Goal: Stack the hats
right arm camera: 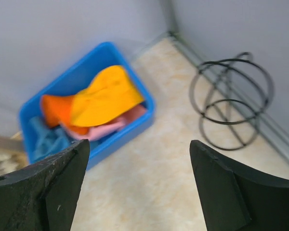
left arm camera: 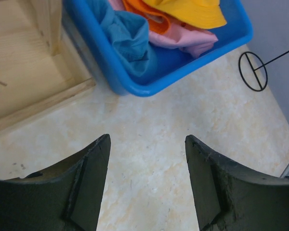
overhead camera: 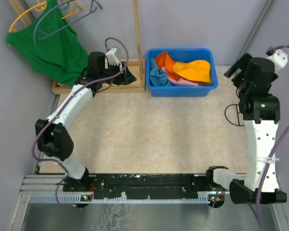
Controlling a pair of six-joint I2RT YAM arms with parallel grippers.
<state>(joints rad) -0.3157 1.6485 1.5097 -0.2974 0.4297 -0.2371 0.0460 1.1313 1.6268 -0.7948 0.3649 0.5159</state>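
The blue bin (overhead camera: 183, 90), just ahead of the left tool (left arm camera: 147, 139) and farther off from the right tool (right arm camera: 138, 143), holds all four hats (overhead camera: 195, 70) jumbled together, yellow-orange one on top. Both tools are open, empty.

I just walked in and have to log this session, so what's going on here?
Nothing is stacked yet. The yellow-orange hat, bright orange hat, light blue hat and pink hat lie jumbled in the blue bin at the far edge of the table. The left end effector and the right end effector are both open and empty, pointed toward the bin from either side.
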